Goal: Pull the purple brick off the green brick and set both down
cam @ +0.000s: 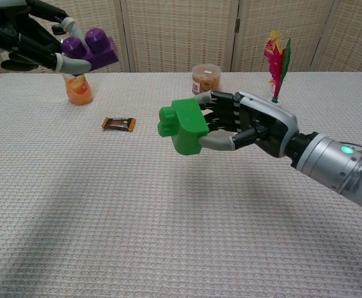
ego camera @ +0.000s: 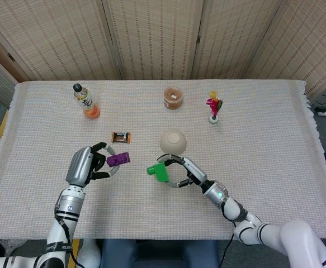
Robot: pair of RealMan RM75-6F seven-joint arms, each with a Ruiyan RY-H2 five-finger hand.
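Purple brick: the purple two-stud plastic brick (cam: 92,48) is pinched in the left hand (cam: 28,38), above the woven white tablecloth (ego camera: 263,139).
Green brick: the green plastic brick (cam: 184,126), right of the purple one, apparently off the cloth, fingers of the right hand (cam: 255,127) curled around it.
Wrapper: a small brown snack bar (cam: 118,124) lies behind the purple brick.

Left hand (ego camera: 87,164) raised above the tabletop's near-left part, fingers (cam: 61,61) pinching a purple plastic brick (cam: 90,48). Right hand (cam: 250,129) held mid-air nearer the middle, arm reaching in from the near-right edge, fingers curled around a green plastic brick (cam: 182,126). Hands well apart.
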